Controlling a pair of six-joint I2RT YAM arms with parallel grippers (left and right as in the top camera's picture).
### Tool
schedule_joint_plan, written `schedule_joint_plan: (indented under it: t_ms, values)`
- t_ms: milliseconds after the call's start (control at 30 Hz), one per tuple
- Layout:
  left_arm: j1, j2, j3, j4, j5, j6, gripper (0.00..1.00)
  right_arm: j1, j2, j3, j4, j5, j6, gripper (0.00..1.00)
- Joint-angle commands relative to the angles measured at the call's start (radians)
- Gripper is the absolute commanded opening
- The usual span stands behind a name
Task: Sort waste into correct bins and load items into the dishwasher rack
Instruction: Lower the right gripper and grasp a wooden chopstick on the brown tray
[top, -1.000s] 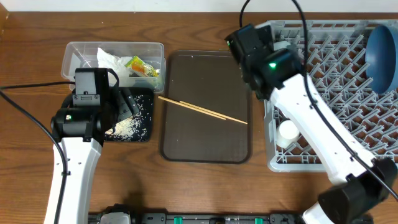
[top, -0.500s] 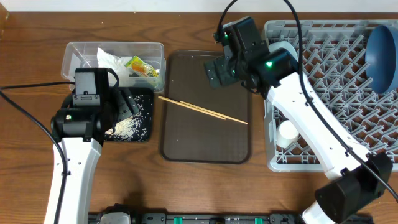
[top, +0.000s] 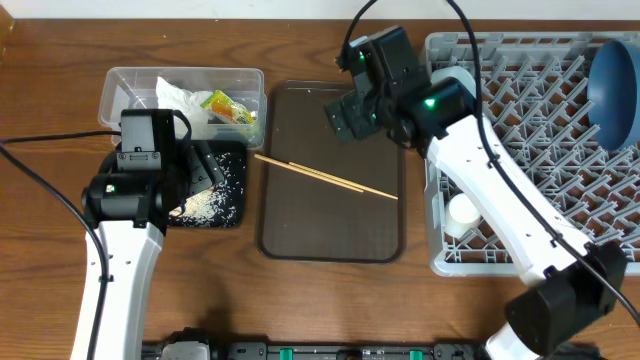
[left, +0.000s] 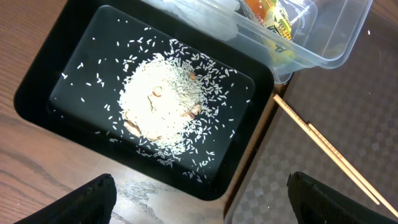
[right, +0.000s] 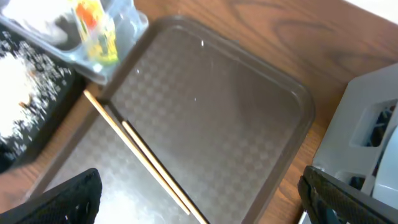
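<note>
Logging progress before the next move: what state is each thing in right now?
Tub, holds tissue and wrapper.
Black tray, holds rice.
Brown tray, holds only chopsticks.
Chopsticks, lying flat, not racked.
Rack, holds blue dish and cup.
Left pincer, open, empty.
Right pincer, open, empty.

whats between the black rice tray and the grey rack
The dark brown serving tray, with the two chopsticks lying across it, as the overhead view shows.
</note>
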Motion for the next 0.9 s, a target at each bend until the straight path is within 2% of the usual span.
schedule_joint_plan:
  t_ms: [0, 467, 867]
  values:
    - [0.004, 0.004, 0.022, 0.0, -0.009, 0.006, 0.91, -0.008, 0.056, -0.007, -0.031, -0.008, -0.05, 0.99]
    - [0.004, 0.004, 0.022, 0.0, -0.009, 0.006, 0.9, 0.024, 0.149, -0.008, -0.1, -0.012, -0.174, 0.94]
    - [0.004, 0.004, 0.022, 0.0, -0.009, 0.006, 0.91, 0.106, 0.304, -0.008, -0.016, -0.095, -0.309, 0.8]
